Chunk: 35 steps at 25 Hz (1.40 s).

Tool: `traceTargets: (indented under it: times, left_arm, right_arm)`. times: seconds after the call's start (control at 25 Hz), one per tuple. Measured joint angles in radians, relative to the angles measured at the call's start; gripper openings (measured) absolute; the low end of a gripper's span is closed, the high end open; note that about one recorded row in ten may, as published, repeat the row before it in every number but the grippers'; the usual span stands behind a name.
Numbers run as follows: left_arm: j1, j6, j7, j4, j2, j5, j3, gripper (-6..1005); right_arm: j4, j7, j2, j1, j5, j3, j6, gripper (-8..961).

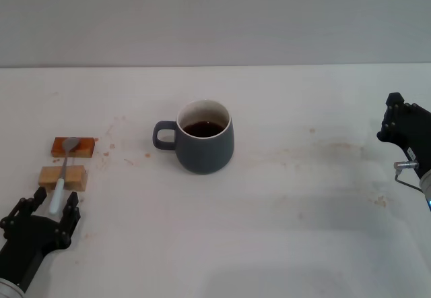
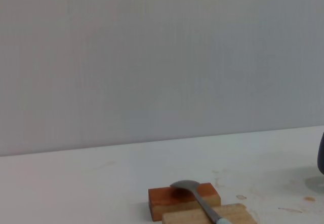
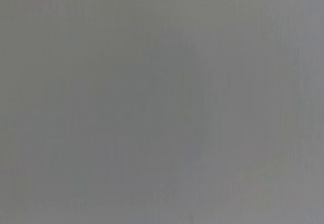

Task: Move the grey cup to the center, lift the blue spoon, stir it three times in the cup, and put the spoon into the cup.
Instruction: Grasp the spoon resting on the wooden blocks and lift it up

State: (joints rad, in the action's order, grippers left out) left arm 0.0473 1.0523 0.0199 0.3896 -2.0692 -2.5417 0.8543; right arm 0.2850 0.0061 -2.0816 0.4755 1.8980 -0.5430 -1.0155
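Left gripper low on the tabletop, fingers spread on both sides of the blue spoon handle tip, not closed on it. Spoon lies across tan block and orange block, just ahead of that gripper. Grey cup upright mid-tabletop, well off toward the right gripper, parked at far edge, fingers can't tell.

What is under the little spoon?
The blue spoon lies across two wooden blocks: its metal bowl on the orange block, its neck on the tan block. Its handle end reaches between the open left gripper's fingers. The block tops beneath it are mostly visible.
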Motion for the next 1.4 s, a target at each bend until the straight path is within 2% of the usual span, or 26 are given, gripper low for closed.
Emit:
traceTargets:
  times: [0.56,0.76,0.92,1.04,1.4]
  left_arm:
    - [-0.001,0.002,0.000,0.012,0.003,0.001,-0.007,562]
    - [0.000,0.004,0.001,0.015,0.003,0.001,-0.007,530]
    - [0.000,0.001,0.001,0.020,0.003,0.001,-0.007,396]
    - [0.000,-0.004,-0.003,0.020,0.003,0.001,-0.003,403]
    - [0.000,0.003,-0.012,0.004,0.002,0.004,0.018,227]
  right_arm:
    - [-0.002,0.000,0.000,0.002,0.004,0.000,0.000,-1]
    - [-0.004,0.000,0.000,0.000,0.003,0.000,0.000,-1]
    - [-0.004,0.000,0.000,0.000,0.003,0.000,0.000,-1]
    - [-0.006,0.000,0.000,0.000,0.002,0.000,0.000,-1]
    - [-0.006,0.000,0.002,0.001,0.002,0.000,-0.005,-2]
